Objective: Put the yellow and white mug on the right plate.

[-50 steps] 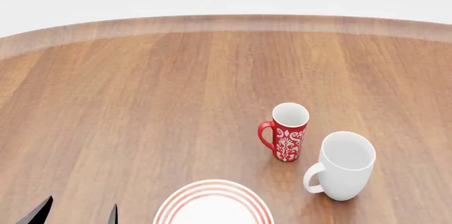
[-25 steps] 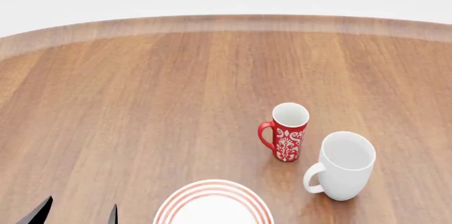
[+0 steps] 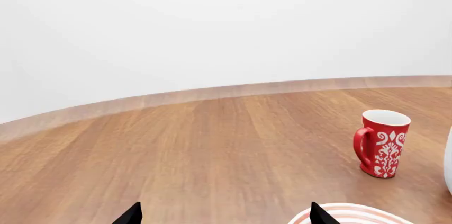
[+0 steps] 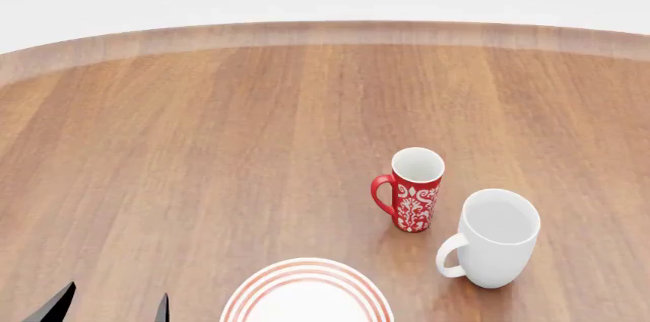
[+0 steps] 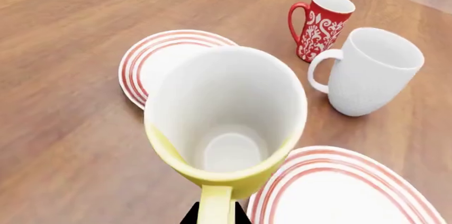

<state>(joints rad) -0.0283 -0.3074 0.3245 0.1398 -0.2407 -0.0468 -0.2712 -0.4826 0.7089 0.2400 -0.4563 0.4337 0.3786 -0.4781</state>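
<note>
A broad wooden surface [image 4: 203,147] carries everything, its curved far edge seen at twelve o'clock in the head view. Two ringed plates are laid on it: the right plate [image 5: 339,192] is seen only from the right wrist camera, where it lies just beside and partly under the raised mug, while the other plate [image 4: 304,295] is cut off at six o'clock in the head view. A tall white mug [image 4: 495,237] is stood upright at about four o'clock from the centre of the head view, with a red patterned mug [image 4: 412,189] close beside it at its ten o'clock, apart from both plates. The yellow and white mug [image 5: 226,123] fills the right wrist view, mouth up and slightly tilted, and is judged to be lifted clear of the surface and carried by its handle so that it can be lowered onto the right plate. The right pincer [image 5: 215,214] is judged to be clenched on that handle, since dark tips are seen on either side of it. The left pincer [image 3: 222,214] is held low at seven o'clock in the head view, released and grasping nothing, presumably kept out of the way.
</note>
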